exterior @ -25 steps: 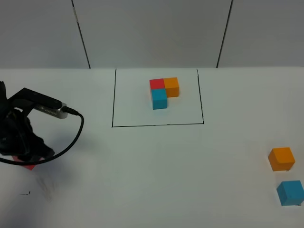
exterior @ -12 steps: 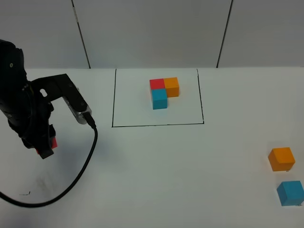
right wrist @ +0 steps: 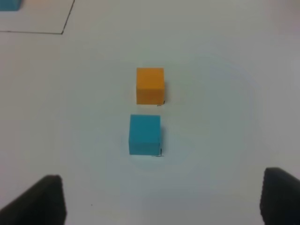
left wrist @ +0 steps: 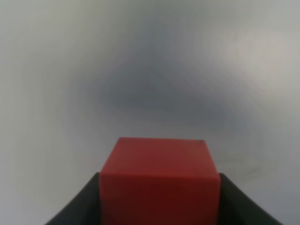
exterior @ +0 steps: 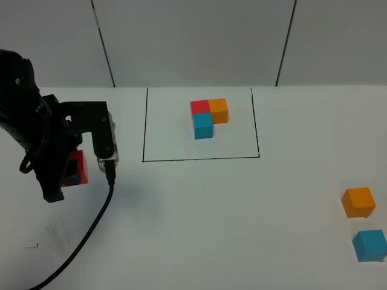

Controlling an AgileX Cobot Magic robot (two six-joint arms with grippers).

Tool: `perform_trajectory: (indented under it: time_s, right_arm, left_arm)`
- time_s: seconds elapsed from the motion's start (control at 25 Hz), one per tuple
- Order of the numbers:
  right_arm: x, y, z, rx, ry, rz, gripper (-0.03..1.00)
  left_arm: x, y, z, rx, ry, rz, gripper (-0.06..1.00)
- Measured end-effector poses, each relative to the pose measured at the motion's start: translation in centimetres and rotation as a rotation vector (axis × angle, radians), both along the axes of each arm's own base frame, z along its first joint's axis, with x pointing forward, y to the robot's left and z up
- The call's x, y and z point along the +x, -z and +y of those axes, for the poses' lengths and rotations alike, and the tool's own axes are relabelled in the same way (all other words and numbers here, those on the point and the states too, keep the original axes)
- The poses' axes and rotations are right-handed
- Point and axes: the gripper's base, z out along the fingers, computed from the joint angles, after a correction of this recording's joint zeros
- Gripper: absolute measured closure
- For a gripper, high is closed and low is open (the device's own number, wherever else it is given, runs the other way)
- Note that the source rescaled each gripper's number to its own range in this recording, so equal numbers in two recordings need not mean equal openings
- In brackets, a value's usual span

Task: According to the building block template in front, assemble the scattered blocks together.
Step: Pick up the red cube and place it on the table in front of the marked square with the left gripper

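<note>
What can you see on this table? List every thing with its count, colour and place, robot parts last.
building block template: one L of three touching cubes, red, orange, light blue; inside the outline.
black outline: one rectangle, far middle of the table.
red block: one, in the left gripper.
orange block: one, near the right edge.
light blue block: one, just in front of the orange, apart.
table: one, white.
cable: one, black, left side.
left gripper: black, shut on the red block.
right gripper: black, open, facing the right-hand blocks.
</note>
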Motion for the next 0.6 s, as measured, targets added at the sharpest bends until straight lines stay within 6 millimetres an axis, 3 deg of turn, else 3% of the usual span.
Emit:
perform_trajectory:
  time_s: [0.4, 0.6]
  right_arm:
    - [0.0, 0.0, 0.0, 0.000, 0.000, -0.001, 0.26]
    - [0.0, 0.0, 0.0, 0.000, 0.000, -0.001, 0.26]
  left_arm:
    - [-0.3, 0.0, -0.5, -0.076, -0.077, 0.039, 0.94]
    - [0.0, -0.1, -1.3, -0.073, 0.031, -0.018, 0.94]
